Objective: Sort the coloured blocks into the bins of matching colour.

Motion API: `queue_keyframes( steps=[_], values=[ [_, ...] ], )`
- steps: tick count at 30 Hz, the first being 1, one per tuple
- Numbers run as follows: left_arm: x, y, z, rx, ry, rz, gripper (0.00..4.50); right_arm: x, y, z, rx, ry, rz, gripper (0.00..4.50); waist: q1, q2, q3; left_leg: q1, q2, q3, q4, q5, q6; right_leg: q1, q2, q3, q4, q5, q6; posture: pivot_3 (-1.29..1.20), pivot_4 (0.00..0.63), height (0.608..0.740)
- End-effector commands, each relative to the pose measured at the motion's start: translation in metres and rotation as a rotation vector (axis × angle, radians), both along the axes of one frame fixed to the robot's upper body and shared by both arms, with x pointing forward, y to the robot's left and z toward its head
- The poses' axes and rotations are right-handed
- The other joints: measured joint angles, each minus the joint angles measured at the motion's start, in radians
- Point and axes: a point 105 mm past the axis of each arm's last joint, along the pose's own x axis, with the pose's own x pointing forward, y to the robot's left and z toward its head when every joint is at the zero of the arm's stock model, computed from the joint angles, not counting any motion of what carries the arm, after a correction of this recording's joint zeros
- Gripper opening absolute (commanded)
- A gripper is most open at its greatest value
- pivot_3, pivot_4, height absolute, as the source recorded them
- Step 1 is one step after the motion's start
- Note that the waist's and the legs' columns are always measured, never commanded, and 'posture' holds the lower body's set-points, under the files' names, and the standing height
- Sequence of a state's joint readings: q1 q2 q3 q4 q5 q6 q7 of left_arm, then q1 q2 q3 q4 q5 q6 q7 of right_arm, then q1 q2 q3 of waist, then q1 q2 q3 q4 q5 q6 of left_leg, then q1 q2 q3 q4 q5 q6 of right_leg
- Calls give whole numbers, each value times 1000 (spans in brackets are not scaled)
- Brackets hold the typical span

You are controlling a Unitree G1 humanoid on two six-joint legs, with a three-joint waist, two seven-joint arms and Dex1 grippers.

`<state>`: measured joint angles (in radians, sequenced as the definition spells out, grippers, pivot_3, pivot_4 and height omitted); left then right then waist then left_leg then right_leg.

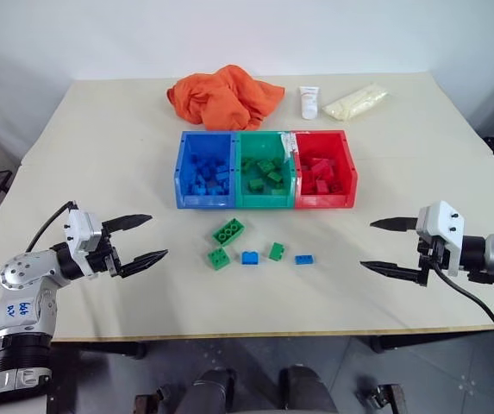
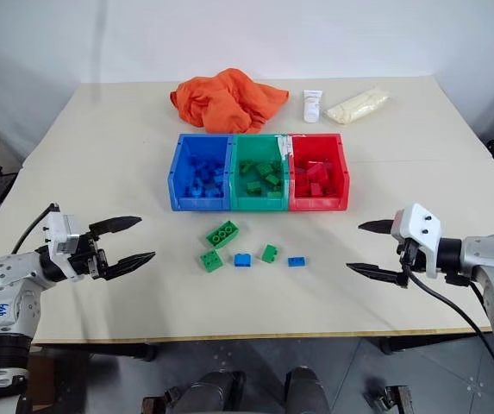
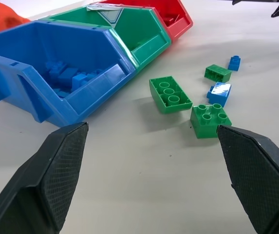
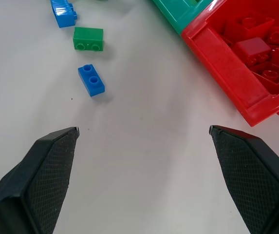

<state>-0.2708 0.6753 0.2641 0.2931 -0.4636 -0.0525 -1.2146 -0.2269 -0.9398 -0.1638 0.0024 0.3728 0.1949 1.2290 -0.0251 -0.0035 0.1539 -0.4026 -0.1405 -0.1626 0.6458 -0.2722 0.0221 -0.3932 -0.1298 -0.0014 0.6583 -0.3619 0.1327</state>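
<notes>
A: Bins?
B: Three joined bins (image 1: pixel 265 170) mid-table, row running parallel to the near edge: blue, green, red from the left. Each has bricks inside.
A: Loose blocks?
B: Five between bins and near edge. Long green block (image 1: pixel 228 231) lies diagonal, long axis pointing toward the far right corner. Small blue block (image 1: pixel 304 259) lies parallel to the near edge.
A: Grippers?
B: Left gripper (image 1: pixel 146 238) and right gripper (image 1: pixel 381 245) both spread wide, empty, pointing inward.

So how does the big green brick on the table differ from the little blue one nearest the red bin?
The big green brick is longer, with more studs, and lies upside down; the little blue brick is short and sits flat, studs up. Green lies toward the left gripper, blue toward the right gripper. Both remain unsorted on the table.
</notes>
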Motion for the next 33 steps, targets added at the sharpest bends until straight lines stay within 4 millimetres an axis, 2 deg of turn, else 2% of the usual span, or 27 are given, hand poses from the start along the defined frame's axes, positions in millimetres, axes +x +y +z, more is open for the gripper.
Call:
queue_keyframes(
  steps=[1,8,11,18,23,28,33],
  values=[
    [2,-1,10,-9,-29,-7,4487,2,-3,15,-12,-62,-7,4500,1,0,0,0,0,0,0,0,0,0,0,0,0,0,0,0,150,740],
    [6,-1,7,20,8,24,4487,7,-2,12,-17,-43,-40,4500,1,0,0,0,0,0,0,0,0,0,0,0,0,0,0,0,150,740],
    [2,-5,2,55,29,0,4487,7,-8,8,-44,-14,-74,4500,1,0,0,0,0,0,0,0,0,0,0,0,0,0,0,0,150,740],
    [-2,-6,2,14,35,-104,4487,-21,-51,4,-143,108,-160,4500,23,0,0,0,0,2,1,0,1,0,0,2,-1,0,0,0,150,740],
    [-3,-5,-2,7,53,-141,4487,-35,-71,10,-185,129,-208,4500,25,0,0,0,0,4,1,-1,1,0,0,2,-1,0,0,0,150,740],
    [-2,-7,0,-5,25,-169,4487,-34,-67,15,-187,113,-196,4500,22,0,0,0,2,6,1,-1,1,-1,1,2,-2,0,0,0,150,740],
    [-4,-8,1,-12,21,-195,4487,-26,-39,19,-167,89,-105,4500,21,0,0,0,2,7,1,-1,1,-1,1,3,-2,0,1,0,150,740]
  ],
)
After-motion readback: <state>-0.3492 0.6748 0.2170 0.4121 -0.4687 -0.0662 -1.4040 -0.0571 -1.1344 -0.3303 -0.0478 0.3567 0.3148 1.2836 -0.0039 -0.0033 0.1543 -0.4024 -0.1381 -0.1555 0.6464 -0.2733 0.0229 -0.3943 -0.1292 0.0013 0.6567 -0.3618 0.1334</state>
